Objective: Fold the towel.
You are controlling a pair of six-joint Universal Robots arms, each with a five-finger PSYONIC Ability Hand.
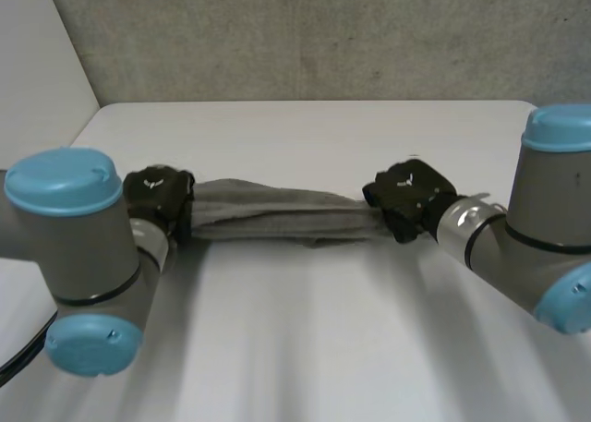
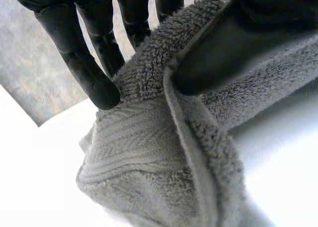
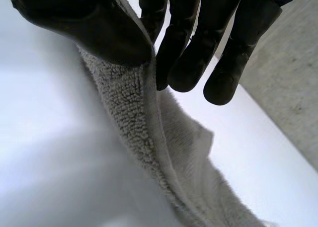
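Closest to us are our two big arms, round and grey with light-blue caps: the left arm (image 1: 83, 256) and the right arm (image 1: 545, 228). Our left hand (image 1: 159, 196) is black and hard. Its thumb (image 2: 233, 43) presses on one end of the towel (image 1: 277, 217), and its fingers (image 2: 89, 73) sit on the other side, so the hand pinches the cloth tight. Our right hand (image 1: 406, 198) does the same at the other end: its thumb (image 3: 89, 23) and fingers (image 3: 194, 58) squeeze a thin hem between them.

The towel is grey and soft, with fuzzy little loops and a flat ribbed strip near its edge. It is bunched up into a long, wrinkly band that runs from one hand to the other. We see it over the middle of the table (image 1: 305, 348), which is white, smooth and flat. We cannot tell if the towel touches the table. Behind the table stands a rough grey wall (image 1: 305, 34).
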